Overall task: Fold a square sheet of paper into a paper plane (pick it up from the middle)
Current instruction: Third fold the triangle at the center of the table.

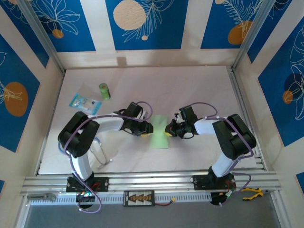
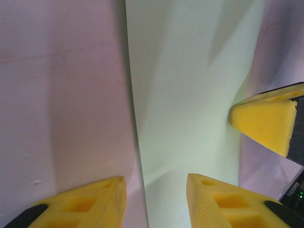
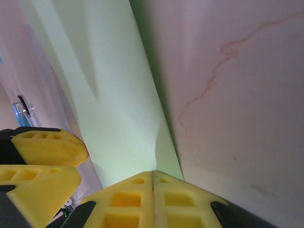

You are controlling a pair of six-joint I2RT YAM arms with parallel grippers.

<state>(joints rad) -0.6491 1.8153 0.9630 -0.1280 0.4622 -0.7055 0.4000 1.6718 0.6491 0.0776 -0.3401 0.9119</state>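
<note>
The pale-green sheet of paper (image 1: 160, 132) lies as a long narrow strip on the table, between the two grippers. My left gripper (image 1: 149, 128) is at its left edge, open. In the left wrist view the left gripper (image 2: 156, 199) has one finger over the bare table and the other finger over the paper (image 2: 190, 95). My right gripper (image 1: 168, 132) is at the paper's right edge. In the right wrist view the right gripper (image 3: 153, 176) has its yellow fingers pressed together on the paper (image 3: 118, 104), and a small crease runs up into their seam.
A small green cylinder (image 1: 104, 90) and a clear blue-printed packet (image 1: 85, 102) lie at the back left of the table (image 1: 199, 90). Walls close in the sides and back. A yellow-handled tool (image 1: 251, 192) rests on the front rail at the right.
</note>
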